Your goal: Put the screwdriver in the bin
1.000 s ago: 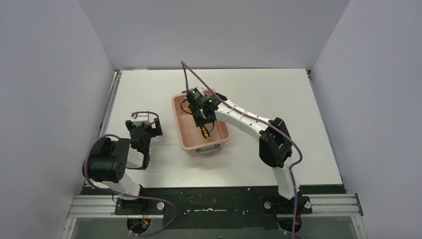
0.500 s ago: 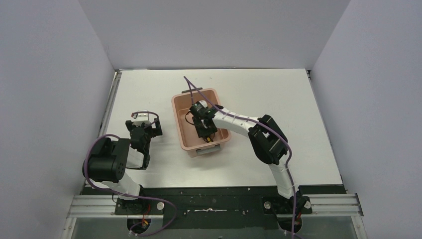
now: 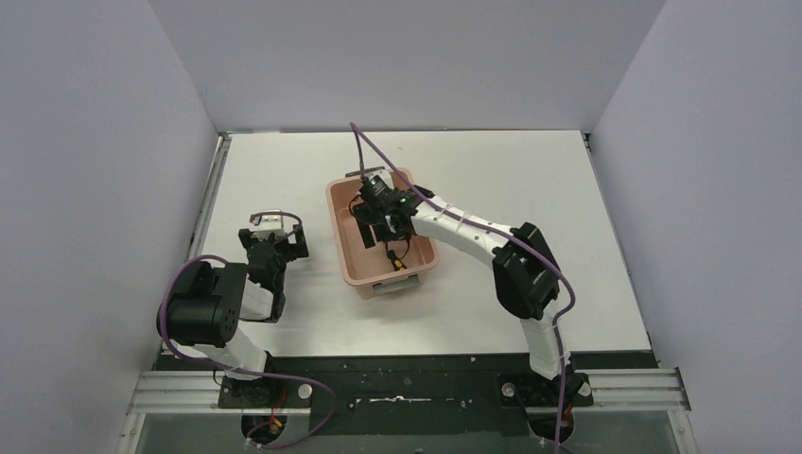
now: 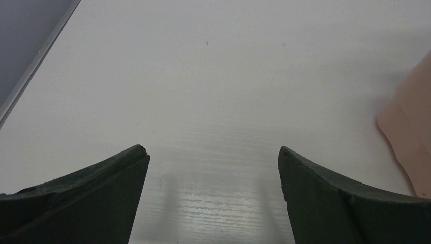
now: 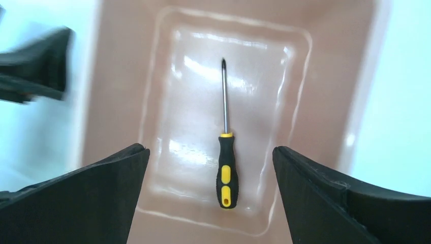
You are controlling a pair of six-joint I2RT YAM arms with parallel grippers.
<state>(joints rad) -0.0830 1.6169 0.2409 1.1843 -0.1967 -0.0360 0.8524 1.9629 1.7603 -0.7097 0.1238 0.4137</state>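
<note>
The screwdriver point(image 5: 226, 170), black-and-yellow handle and thin shaft, lies flat on the floor of the salmon-pink bin point(image 5: 117, 91), handle toward the near end. In the top view only its handle point(image 3: 395, 258) shows inside the bin point(image 3: 337, 227). My right gripper point(image 5: 209, 150) hangs open above it, fingers wide on either side and touching nothing; from above the right gripper point(image 3: 386, 225) is over the bin's middle. My left gripper point(image 4: 213, 152) stands open and empty over bare table, left of the bin point(image 4: 411, 132); seen from above, the left gripper point(image 3: 272, 244) is by the table's left side.
The white table point(image 3: 530, 189) is walled on three sides. A metal rail point(image 3: 213, 189) runs along its left edge. A purple cable point(image 3: 364, 151) arcs over the bin's far end. The left arm's dark finger point(image 5: 35, 66) shows beside the bin.
My right gripper has opened and let go of the screwdriver, which now lies on the bin floor. The gripper has lifted and drawn back toward the bin's far end. The left arm is unmoved.
</note>
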